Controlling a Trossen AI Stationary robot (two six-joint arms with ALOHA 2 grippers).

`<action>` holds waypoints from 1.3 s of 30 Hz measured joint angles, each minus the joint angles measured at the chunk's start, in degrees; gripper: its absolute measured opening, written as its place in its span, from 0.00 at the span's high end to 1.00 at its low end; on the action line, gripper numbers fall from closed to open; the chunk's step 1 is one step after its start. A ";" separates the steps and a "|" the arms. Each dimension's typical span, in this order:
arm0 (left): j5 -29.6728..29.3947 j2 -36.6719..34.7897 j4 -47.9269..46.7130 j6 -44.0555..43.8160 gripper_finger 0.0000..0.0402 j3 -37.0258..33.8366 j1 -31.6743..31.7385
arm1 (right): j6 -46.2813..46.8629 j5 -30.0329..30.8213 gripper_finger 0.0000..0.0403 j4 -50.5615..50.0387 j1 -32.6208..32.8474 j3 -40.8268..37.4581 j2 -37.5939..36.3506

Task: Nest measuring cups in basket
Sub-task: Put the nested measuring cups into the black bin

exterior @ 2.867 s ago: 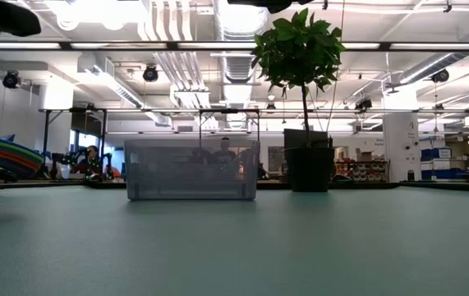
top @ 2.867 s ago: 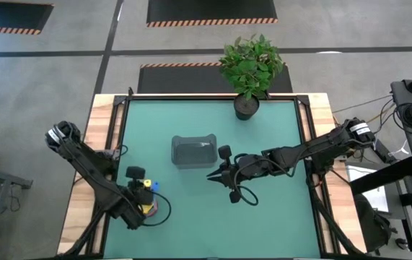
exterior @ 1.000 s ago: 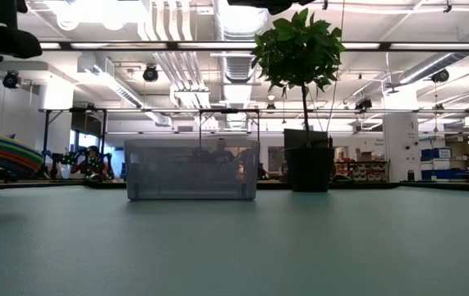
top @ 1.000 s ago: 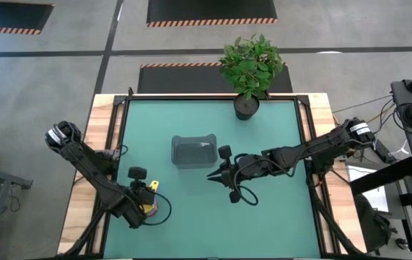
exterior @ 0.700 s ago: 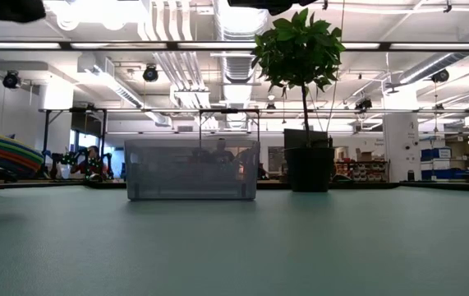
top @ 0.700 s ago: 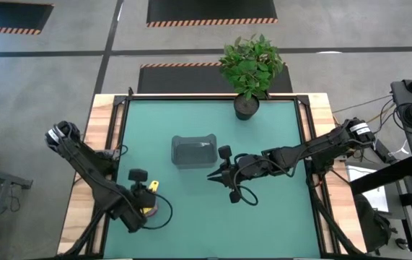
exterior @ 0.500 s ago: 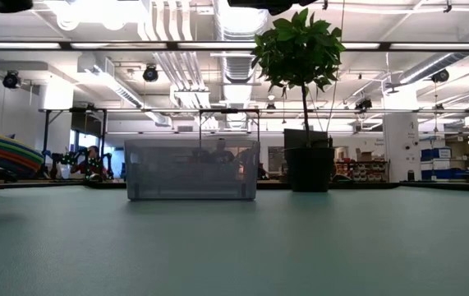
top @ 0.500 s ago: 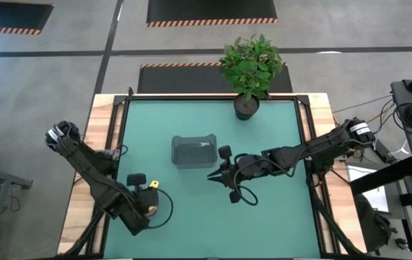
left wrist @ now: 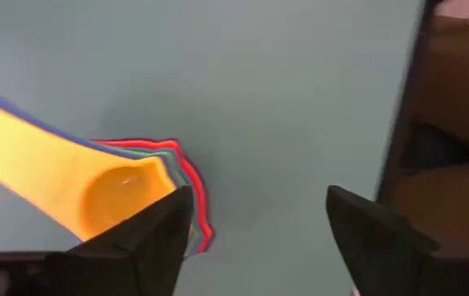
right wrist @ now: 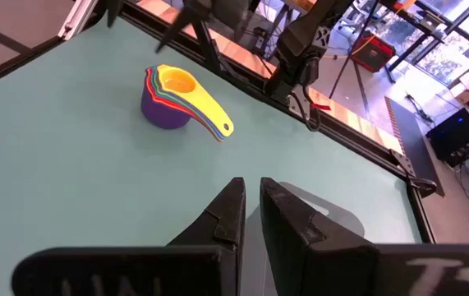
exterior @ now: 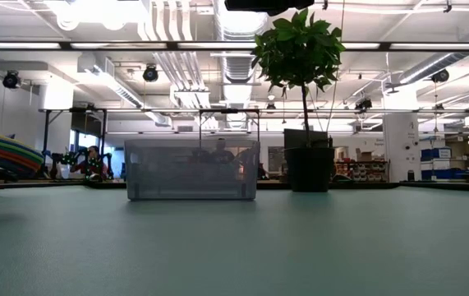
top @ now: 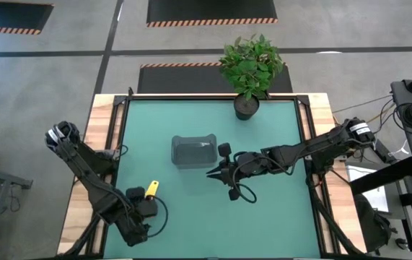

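A: Where is the left gripper (left wrist: 255, 238), and how are its fingers?

B: It is above the table's near left part, fingers spread apart and empty. Just beside it the nested stack of small plastic measuring cups (right wrist: 178, 97), yellow on top and purple outermost, stands on the green table (top: 278, 217).

A: And the right gripper (top: 211, 173)?

B: It hangs over the table's middle, its fingers nearly together, holding nothing. The dark grey rectangular basket (top: 194, 151) stands just beside it, well apart from the cups.
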 joint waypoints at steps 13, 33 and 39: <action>-5.23 8.47 -4.62 -2.35 0.32 1.77 -3.07 | -1.35 0.01 0.93 0.41 0.01 0.00 0.00; -8.10 19.67 -11.45 -2.43 0.45 3.63 -3.58 | -2.65 -0.01 0.93 1.31 -1.26 0.00 0.00; -8.16 20.78 -11.67 -1.86 0.62 4.29 -3.73 | -2.66 -0.02 0.93 1.31 -1.26 0.00 0.00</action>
